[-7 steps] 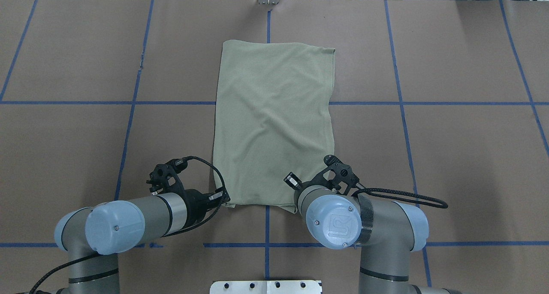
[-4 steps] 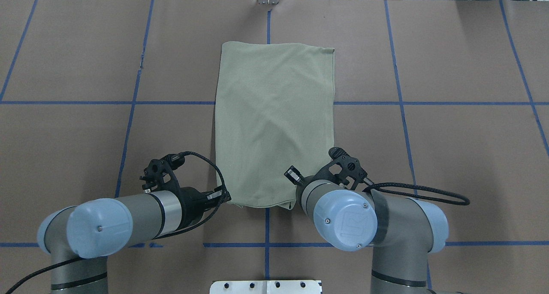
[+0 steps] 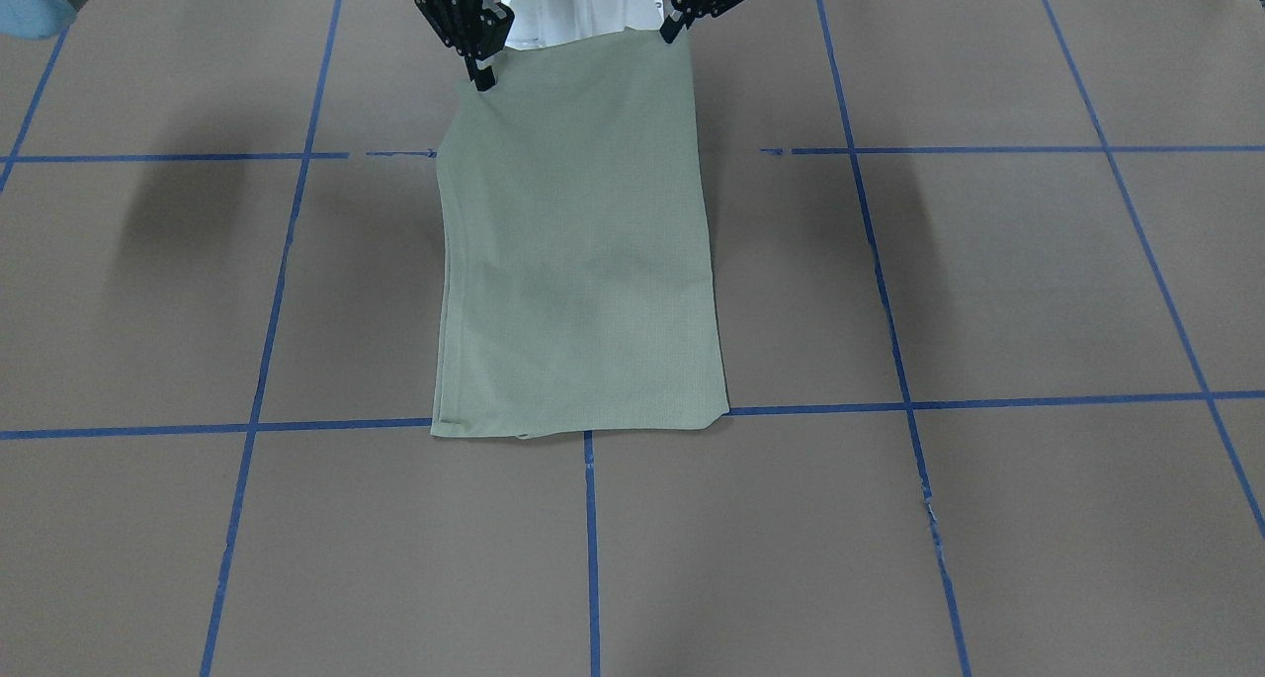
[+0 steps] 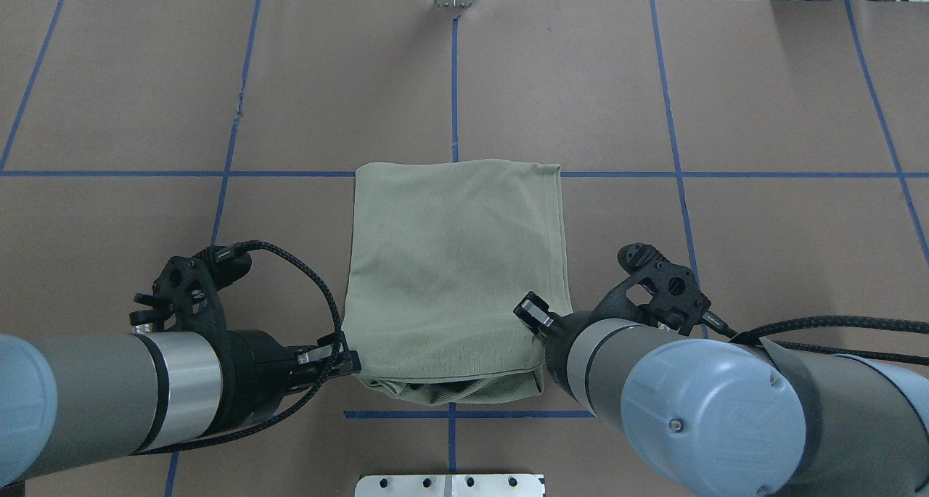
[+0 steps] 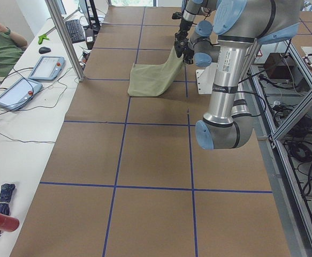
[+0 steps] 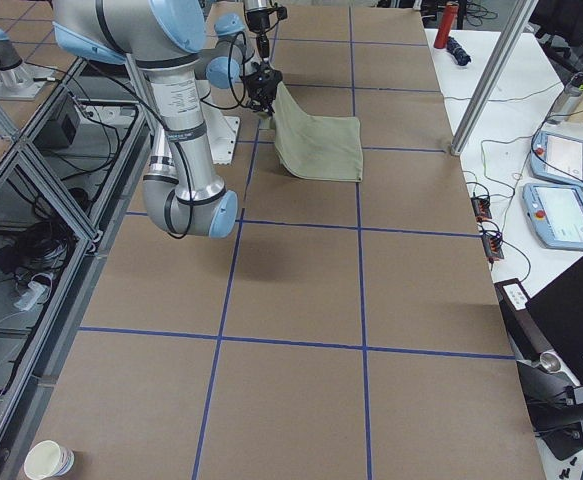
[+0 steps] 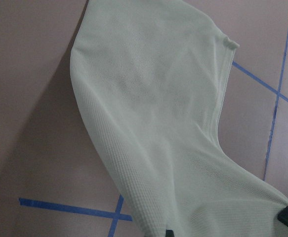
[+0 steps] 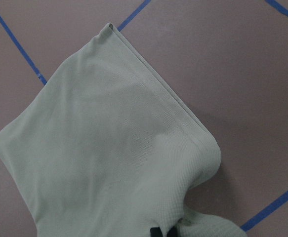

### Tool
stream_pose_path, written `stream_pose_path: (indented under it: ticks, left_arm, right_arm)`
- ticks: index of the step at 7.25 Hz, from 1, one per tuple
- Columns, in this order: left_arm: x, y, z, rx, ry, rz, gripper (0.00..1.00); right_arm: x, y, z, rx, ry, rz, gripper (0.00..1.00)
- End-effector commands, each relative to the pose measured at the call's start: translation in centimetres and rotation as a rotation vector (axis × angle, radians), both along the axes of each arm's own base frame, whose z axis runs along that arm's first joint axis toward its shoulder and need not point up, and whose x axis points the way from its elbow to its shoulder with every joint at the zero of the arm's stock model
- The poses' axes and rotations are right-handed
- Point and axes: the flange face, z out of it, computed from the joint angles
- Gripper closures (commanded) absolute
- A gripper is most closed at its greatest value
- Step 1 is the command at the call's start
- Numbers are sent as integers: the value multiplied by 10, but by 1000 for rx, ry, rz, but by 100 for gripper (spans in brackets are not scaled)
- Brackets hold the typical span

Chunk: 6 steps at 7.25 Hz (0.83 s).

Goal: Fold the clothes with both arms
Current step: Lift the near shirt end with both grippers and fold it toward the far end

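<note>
The left gripper (image 4: 350, 364) is pinched on the near left corner of the sage-green shirt (image 4: 453, 265). The shirt slopes from its raised near edge down to a far edge resting on the table (image 4: 762, 265) along a blue tape line (image 4: 181, 173). Between the two holds the near hem sags open, so the layers could slide apart if the arms travel unevenly. The right gripper (image 3: 481, 72) pinches the near right corner; a thin bite there might slip and drop that side.
</note>
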Motion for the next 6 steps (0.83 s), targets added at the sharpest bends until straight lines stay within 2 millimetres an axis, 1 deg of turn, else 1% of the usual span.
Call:
stream_pose_path:
  ticks: [1,2,3,4,5,6]
  left_arm:
    - [34,-22,7,47,-71,-6,100]
    - [46,-47,14,68,-114,-36,100]
    - [52,-72,29,103,-170,-57,100]
    - [56,-95,43,115,-218,-80,100]
    - [63,-117,56,109,-254,-104,100]
    - [73,-140,57,134,-278,-118,100]
  right_arm:
    - [-24,-25,-2,41,62,0,100]
    - [-28,-43,0,55,75,15,100]
    - [-44,-62,9,76,80,23,100]
    - [-57,-88,23,74,86,57,100]
    - [-74,-105,41,92,116,53,100]
    - [-86,-124,56,104,124,65,100]
